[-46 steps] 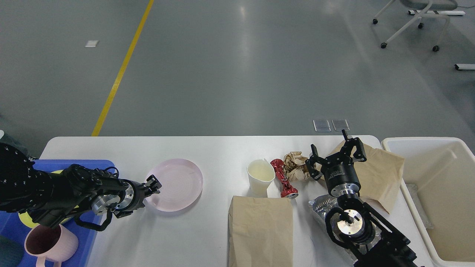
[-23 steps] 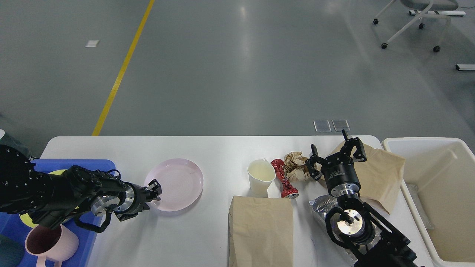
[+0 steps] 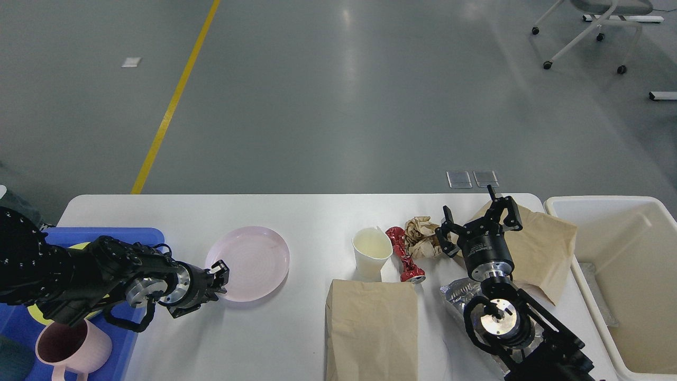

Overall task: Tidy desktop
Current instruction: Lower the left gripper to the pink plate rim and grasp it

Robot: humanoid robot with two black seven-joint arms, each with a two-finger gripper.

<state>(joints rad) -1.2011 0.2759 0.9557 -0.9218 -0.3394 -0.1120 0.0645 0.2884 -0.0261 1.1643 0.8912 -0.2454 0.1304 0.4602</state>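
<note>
A wide white desktop (image 3: 296,217) with rounded corners fills the lower half of the head view, with grey floor beyond its far edge.

At the left end a blue tray (image 3: 132,338) overhangs the left edge. It holds a pink mug (image 3: 71,349) near the front left corner and something yellow, mostly hidden by the arm.

The left gripper (image 3: 219,275) reaches from over the tray to the near left rim of a pink plate (image 3: 254,262) lying flat on the desktop. Its fingers are close together at the rim; whether they actually pinch the plate cannot be told.

Right of centre stand a white cup (image 3: 370,254), a crushed red can (image 3: 403,256) just beside it and a ball of crumpled brown paper (image 3: 420,238). One brown paper bag (image 3: 373,328) lies at the front edge, another (image 3: 545,248) near the far right corner. A silvery wrapper (image 3: 457,293) shows beneath the right arm.

The right gripper (image 3: 478,217) hovers over the bag near the far right corner, fingers spread wide, holding nothing.

A cream bin (image 3: 560,203) stands off the right end, nearly empty.

The tidying looks early: the dishes are partly in the tray, the plate is next, and all the rubbish remains out.
</note>
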